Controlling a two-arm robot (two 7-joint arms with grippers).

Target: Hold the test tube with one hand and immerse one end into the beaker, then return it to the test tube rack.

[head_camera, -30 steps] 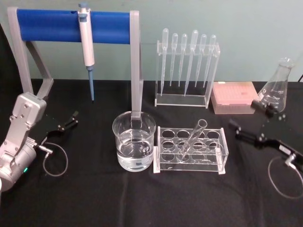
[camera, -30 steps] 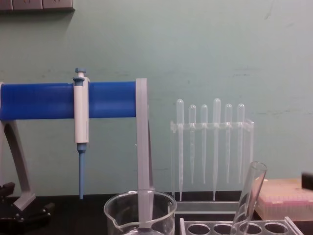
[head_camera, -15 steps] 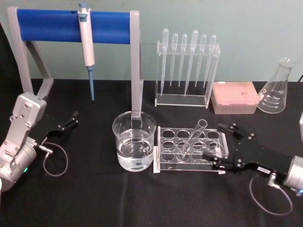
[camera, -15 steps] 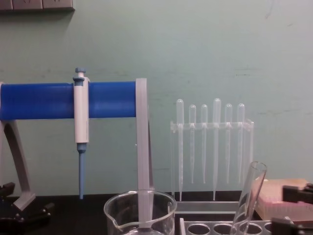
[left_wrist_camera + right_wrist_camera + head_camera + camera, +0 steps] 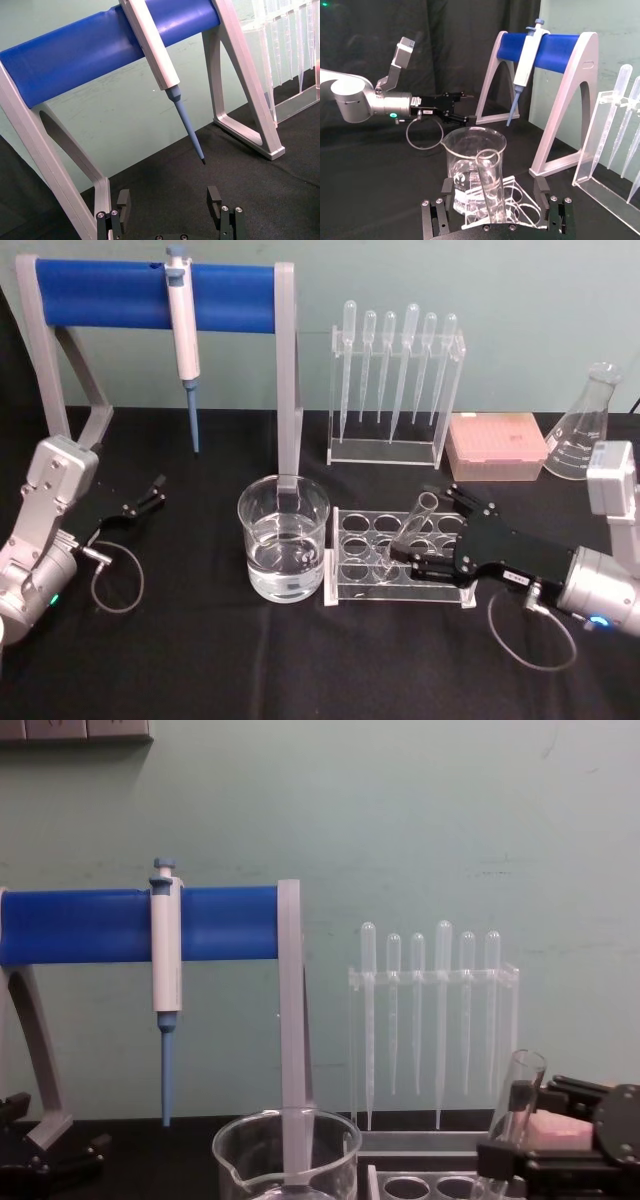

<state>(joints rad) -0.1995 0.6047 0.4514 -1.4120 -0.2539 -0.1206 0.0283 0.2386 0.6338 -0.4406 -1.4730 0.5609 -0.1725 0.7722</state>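
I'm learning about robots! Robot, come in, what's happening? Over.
Right tool open astride long clear glass test tube, tilted in clear plastic rack. Left tool open, parked far left. Wide clear glass beaker beside rack, nothing between.

Test tube [image 5: 489, 176] between end effector [image 5: 494, 191] jaws

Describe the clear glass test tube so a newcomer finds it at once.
Right of the wide clear glass beaker holding water stands a clear plastic rack with round holes. The test tube leans in it alone, between the right gripper's open jaws, wider than the bulb-topped pipettes behind and open-rimmed.
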